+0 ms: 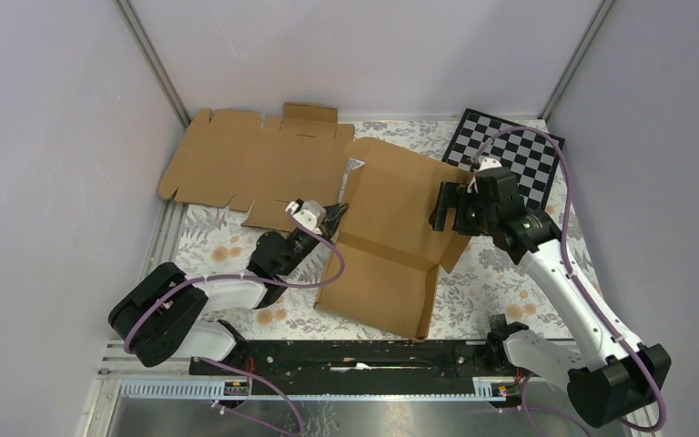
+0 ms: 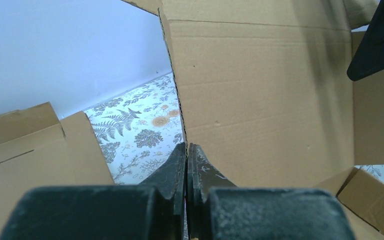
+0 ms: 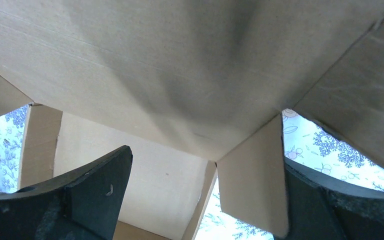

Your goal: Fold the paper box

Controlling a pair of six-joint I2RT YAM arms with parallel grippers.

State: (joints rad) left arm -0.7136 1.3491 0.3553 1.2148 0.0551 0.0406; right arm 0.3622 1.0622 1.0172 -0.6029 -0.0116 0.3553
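Note:
The paper box (image 1: pixel 391 238) is a brown die-cut cardboard sheet lying partly folded in the middle of the table, with one panel raised. My left gripper (image 1: pixel 332 217) is shut on the box's left edge. In the left wrist view (image 2: pixel 186 150) the thin cardboard edge runs between the closed jaws, and the raised panel (image 2: pixel 265 100) fills the upper middle and right of the view. My right gripper (image 1: pixel 446 208) is open at the box's right edge. In the right wrist view (image 3: pixel 207 165) its jaws stand wide apart under the cardboard (image 3: pixel 170 65), with a small flap (image 3: pixel 252 175) hanging against the right finger.
A second flat brown cardboard sheet (image 1: pixel 246 164) lies at the back left and also shows in the left wrist view (image 2: pixel 20 155). A black-and-white checkerboard (image 1: pixel 514 155) lies at the back right. Grey walls enclose the floral table cloth (image 1: pixel 510 282).

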